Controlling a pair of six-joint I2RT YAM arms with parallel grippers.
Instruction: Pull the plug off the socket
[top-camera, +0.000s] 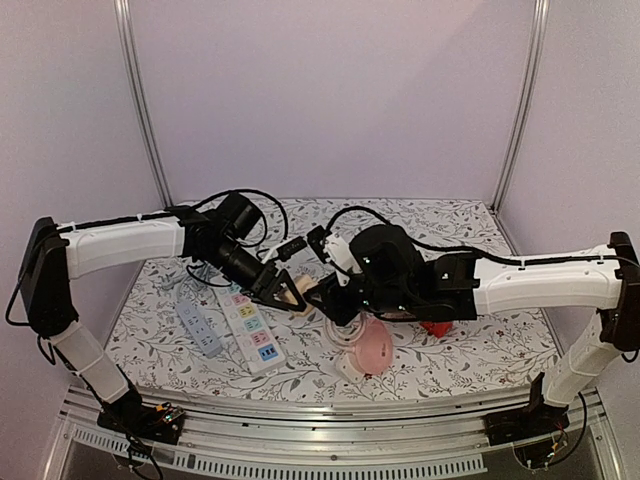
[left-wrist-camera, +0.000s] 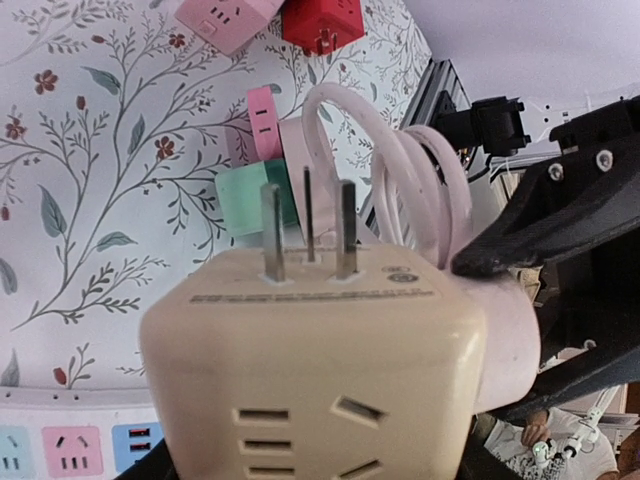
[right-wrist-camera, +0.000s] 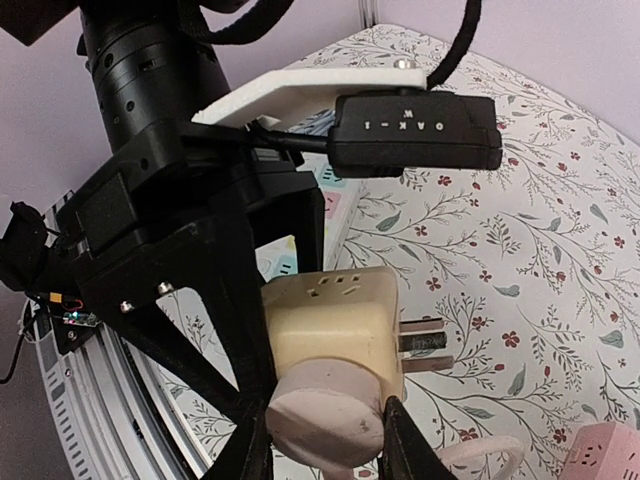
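A cream cube socket (right-wrist-camera: 330, 325) hangs above the table, its metal prongs (left-wrist-camera: 305, 225) bare. My left gripper (top-camera: 283, 288) is shut on it, the cube filling the bottom of the left wrist view. A round pale-pink plug (right-wrist-camera: 322, 420) sits flush against one face of the cube. My right gripper (right-wrist-camera: 325, 448) is shut on that plug, one black finger on each side. In the left wrist view the plug (left-wrist-camera: 508, 340) shows at the cube's right side, under a right fingertip (left-wrist-camera: 540, 235). Its pink cable (left-wrist-camera: 400, 170) loops behind.
A white power strip (top-camera: 251, 326) and a grey one (top-camera: 198, 328) lie on the floral table below the left arm. A pink cube socket (top-camera: 372, 350), a red one (top-camera: 435, 327) and small green (left-wrist-camera: 250, 198) and pink (left-wrist-camera: 262, 120) adapters lie nearby.
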